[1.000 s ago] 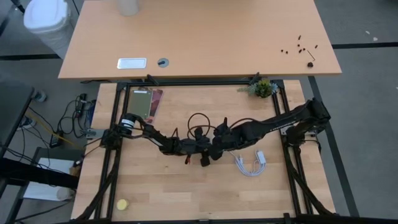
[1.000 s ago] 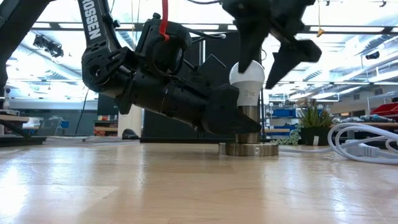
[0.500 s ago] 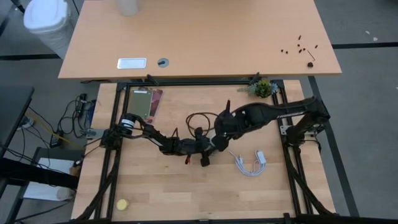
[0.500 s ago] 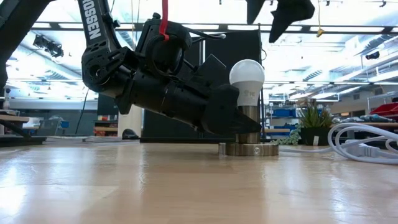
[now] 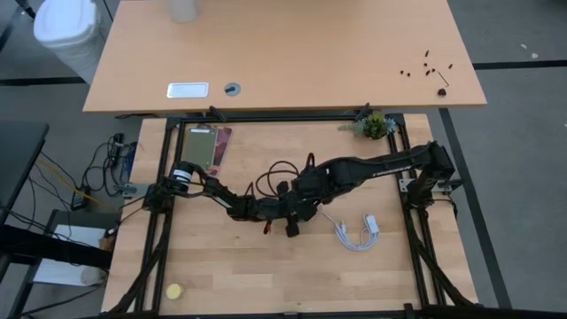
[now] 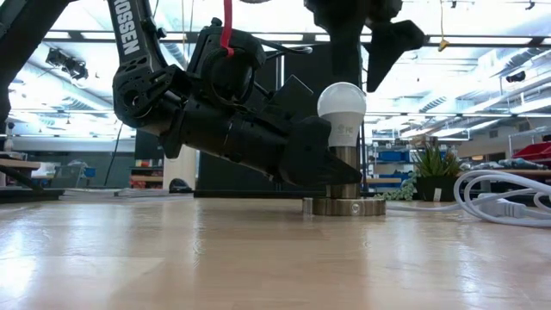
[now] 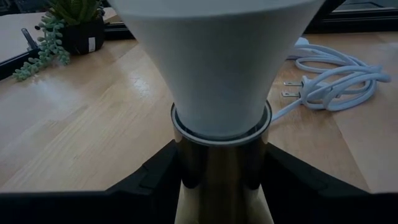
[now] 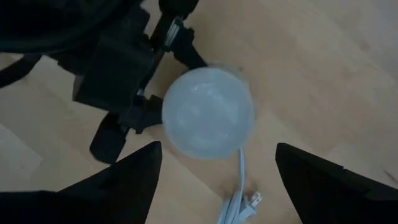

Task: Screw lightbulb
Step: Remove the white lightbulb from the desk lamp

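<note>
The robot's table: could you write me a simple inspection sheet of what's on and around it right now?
Surface: light wooden table, bare in front.
Job's things: lightbulb upright in a silvery socket.
Clutter: small yellow object near the front left corner; card at the back left.
Grippers: left gripper shut on the socket's neck; right gripper open, above the lightbulb, not touching.
Cables: coiled white cable lying right of the socket.
Surroundings: potted plant at the back right; second desk behind.
</note>
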Robot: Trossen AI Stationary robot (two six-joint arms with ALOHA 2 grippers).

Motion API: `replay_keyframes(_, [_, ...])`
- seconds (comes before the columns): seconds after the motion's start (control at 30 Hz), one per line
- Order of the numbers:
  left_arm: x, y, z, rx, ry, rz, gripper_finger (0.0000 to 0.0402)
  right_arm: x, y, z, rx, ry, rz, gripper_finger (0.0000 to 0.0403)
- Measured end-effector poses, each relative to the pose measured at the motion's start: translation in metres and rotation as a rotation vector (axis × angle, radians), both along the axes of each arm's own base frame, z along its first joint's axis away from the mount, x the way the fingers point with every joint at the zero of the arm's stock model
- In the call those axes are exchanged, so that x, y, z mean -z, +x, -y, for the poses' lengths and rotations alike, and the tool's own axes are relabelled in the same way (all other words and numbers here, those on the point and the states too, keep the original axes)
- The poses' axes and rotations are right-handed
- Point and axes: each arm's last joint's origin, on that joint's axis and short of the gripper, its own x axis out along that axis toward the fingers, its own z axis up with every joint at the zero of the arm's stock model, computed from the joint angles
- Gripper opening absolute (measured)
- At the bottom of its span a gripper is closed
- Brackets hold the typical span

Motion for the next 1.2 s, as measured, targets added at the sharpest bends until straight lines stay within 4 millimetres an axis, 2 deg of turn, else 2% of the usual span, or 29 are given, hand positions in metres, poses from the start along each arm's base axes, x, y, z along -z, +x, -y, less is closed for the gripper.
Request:
replay_keyframes(0.23, [0.0,0.0,0.0,-0.001,0.0,0.001,0.0189,-0.001,0.002,0.001,0.012,-0.05,0.032,0.0334])
replay_keyframes(0.4, [0.0,0.0,0.0,-0.002,-0.002,0.002,0.0189,0.01,0.012,0.001,0.0,-0.086,0.024,0.0339])
replay_keyframes(0.7, [0.0,0.0,0.0,-0.001,-0.004,0.002,0.0189,0.042,0.028,0.004,-0.034,-0.081,-0.064,0.0339])
replay_keyframes(0.83, [0.0,0.0,0.0,-0.001,-0.004,0.002,0.0189,0.047,0.032,0.003,-0.039,-0.081,-0.067,0.0338])
replay_keyframes(1.2, [0.0,0.0,0.0,-0.001,-0.005,0.002,0.0189,0.056,0.032,0.005,-0.041,-0.013,-0.118,0.029])
